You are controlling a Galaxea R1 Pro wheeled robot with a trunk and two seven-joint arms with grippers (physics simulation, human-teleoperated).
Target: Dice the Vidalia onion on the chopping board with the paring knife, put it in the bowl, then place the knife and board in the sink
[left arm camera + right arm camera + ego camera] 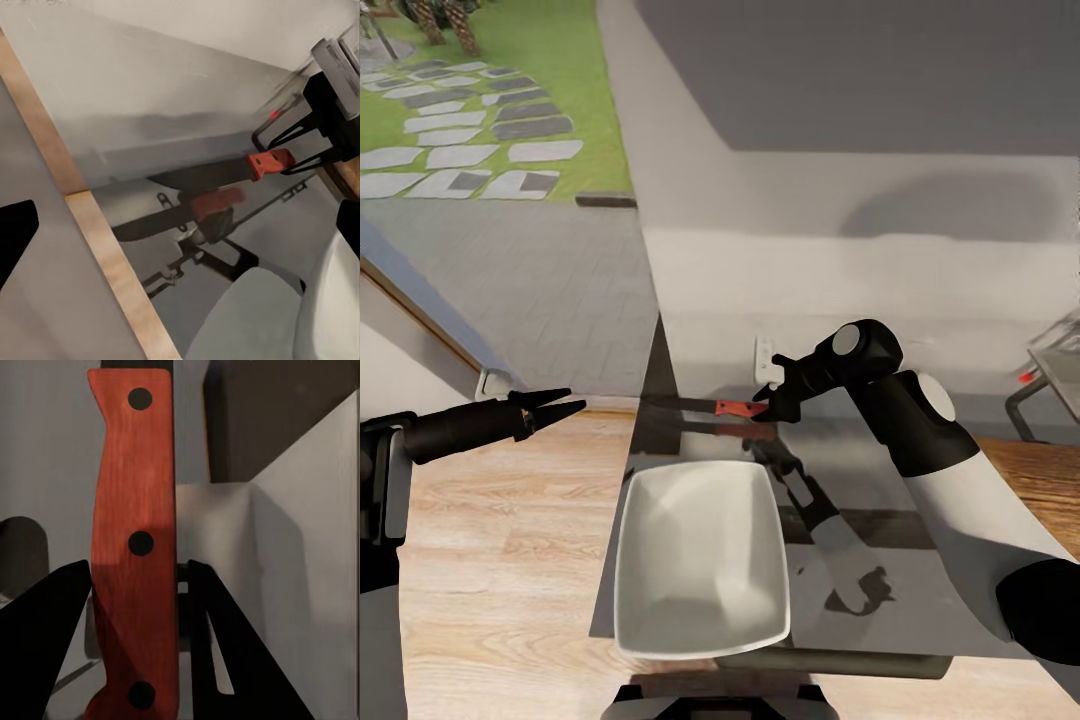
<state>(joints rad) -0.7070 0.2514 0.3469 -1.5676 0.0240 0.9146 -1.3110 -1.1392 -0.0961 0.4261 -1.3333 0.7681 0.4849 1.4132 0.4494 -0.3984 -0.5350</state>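
My right gripper (765, 405) is shut on the orange-red handle of the paring knife (732, 407) and holds it just above the grey countertop (920, 560). The dark blade points left, and its reflection lies below it. In the right wrist view the handle (135, 547) stands between both fingers. The white bowl (700, 560) sits at the counter's near left, in front of the knife. The chopping board (1045, 480) shows brown at the right, partly behind my right arm. The sink (1060, 360) is at the far right edge. The onion is out of view. My left gripper (572, 400) hangs open left of the counter.
A white camera mount (764, 360) sits on the right gripper. The tap's red knob (1025, 377) shows beside the sink. Wooden floor (500, 560) lies left of the counter's end, with a doorway to paving and grass beyond.
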